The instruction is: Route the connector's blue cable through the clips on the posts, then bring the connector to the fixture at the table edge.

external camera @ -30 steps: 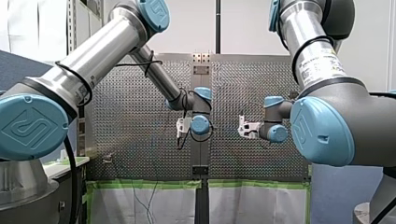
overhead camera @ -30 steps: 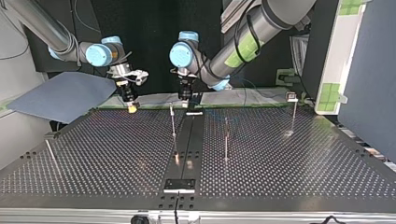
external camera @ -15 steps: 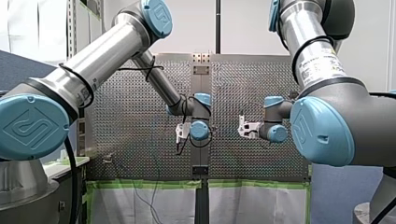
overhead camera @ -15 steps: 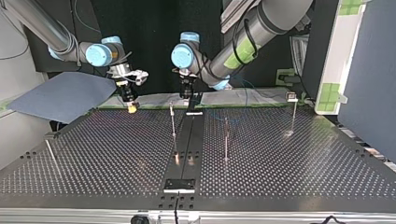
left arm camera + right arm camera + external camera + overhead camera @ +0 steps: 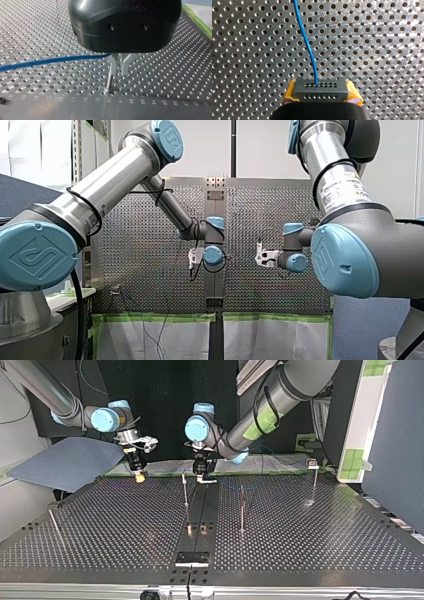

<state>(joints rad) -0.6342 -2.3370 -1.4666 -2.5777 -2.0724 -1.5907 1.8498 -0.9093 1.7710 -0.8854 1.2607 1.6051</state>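
A dark grey connector [image 5: 321,86] sits between the yellow pads [image 5: 289,93] of my right gripper [image 5: 321,93], which is shut on it. The blue cable [image 5: 308,45] leaves the connector's face and runs out over the perforated table. My left gripper [image 5: 119,73], black with metal fingers, is shut on the blue cable [image 5: 50,61], just above a thin post [image 5: 109,81]. In the top view my right gripper [image 5: 140,476] hangs over the left part of the table. My left gripper [image 5: 205,476] is low near the centre strip, beside a post [image 5: 185,491].
More thin posts stand on the table [image 5: 242,507], [image 5: 314,482], [image 5: 54,527]. A small black fixture plate [image 5: 192,558] lies at the near edge in the top view. A blue-grey sheet [image 5: 65,462] lies off the table's far left corner.
In the top view my left gripper has come down and a little to the right, toward the table by the centre strip. My right arm has stayed still with the connector.
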